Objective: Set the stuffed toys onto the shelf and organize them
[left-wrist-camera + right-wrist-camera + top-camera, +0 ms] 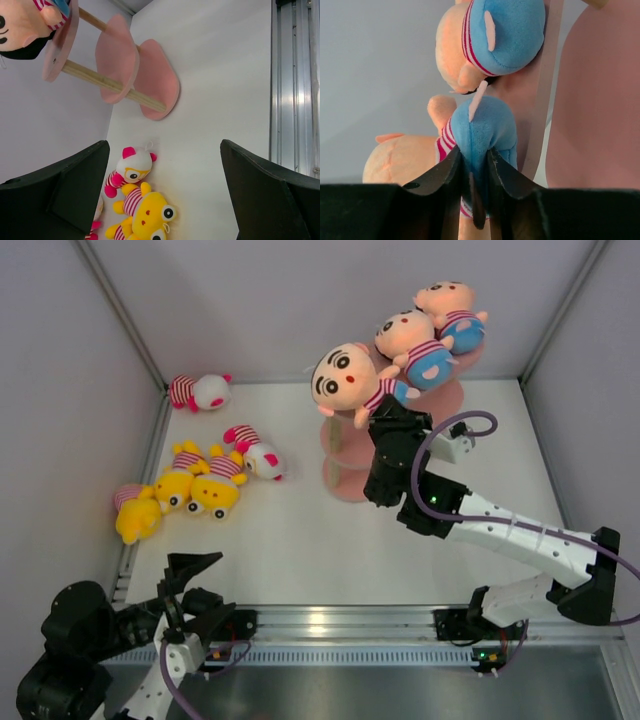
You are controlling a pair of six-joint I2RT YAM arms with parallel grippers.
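The pink three-tier shelf (352, 478) stands at the table's middle back. Two peach-faced toys in blue shorts (428, 352) lie on its top board. My right gripper (388, 406) is shut on the blue shorts of a third peach-faced toy (345, 378), held at the top board's near end; the pinch shows in the right wrist view (479, 132). Yellow toys (205, 488) and a white-faced toy (255, 452) lie at the left, another white-faced toy (198, 391) further back. My left gripper (195, 585) is open and empty at the near left edge.
White enclosure walls stand at the left, back and right. A metal rail (330, 620) runs along the near edge. In the left wrist view the shelf's boards (152, 80) lie ahead, with a white-faced toy (131, 169) and a yellow toy (150, 215) between my fingers.
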